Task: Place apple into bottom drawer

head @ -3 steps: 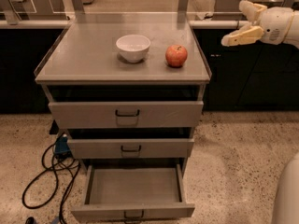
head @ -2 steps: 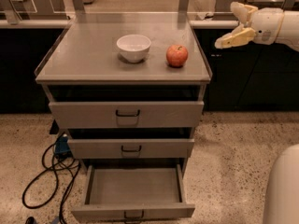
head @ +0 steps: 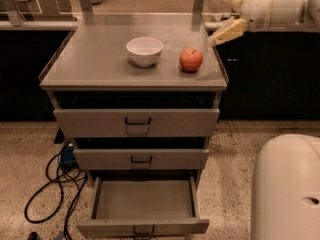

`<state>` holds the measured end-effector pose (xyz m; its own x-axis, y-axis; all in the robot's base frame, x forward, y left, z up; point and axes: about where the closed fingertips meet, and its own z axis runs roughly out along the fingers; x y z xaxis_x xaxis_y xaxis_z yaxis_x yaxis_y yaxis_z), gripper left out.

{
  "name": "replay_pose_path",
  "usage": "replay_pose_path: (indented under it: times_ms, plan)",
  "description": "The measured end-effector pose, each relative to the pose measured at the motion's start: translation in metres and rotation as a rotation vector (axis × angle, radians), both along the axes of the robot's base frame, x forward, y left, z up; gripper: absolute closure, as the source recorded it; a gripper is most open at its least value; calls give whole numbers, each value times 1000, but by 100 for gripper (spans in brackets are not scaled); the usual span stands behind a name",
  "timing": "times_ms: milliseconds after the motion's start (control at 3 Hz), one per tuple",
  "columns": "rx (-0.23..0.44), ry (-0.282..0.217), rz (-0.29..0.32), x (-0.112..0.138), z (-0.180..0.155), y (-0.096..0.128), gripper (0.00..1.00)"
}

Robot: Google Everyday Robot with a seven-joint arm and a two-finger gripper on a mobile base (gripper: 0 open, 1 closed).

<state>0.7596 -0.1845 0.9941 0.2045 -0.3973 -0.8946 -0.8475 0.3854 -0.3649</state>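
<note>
The red apple (head: 191, 59) sits on the grey cabinet top (head: 95, 59), right of centre. The bottom drawer (head: 144, 200) is pulled out, and its flat grey interior holds nothing. My gripper (head: 226, 15) is at the upper right, just past the cabinet's right rear corner, above and to the right of the apple. It is open and empty. One yellowish finger (head: 228, 32) points down-left toward the apple.
A white bowl (head: 144, 50) stands on the cabinet top left of the apple. The two upper drawers (head: 136, 123) are nearly shut. Black cables (head: 50, 179) lie on the floor at the left. My white base (head: 287, 189) fills the lower right. A dark counter runs behind.
My gripper has moved left, from beyond the cabinet's right side to its right rear corner, closer to the apple. The apple, bowl and drawers have not moved.
</note>
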Motion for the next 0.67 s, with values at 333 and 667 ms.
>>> replay_pose_path:
  times_ms: [333,667]
  plan:
    - [-33,6,-9,5,-6,3,0]
    - [-34,8,-9,5,-7,3,0]
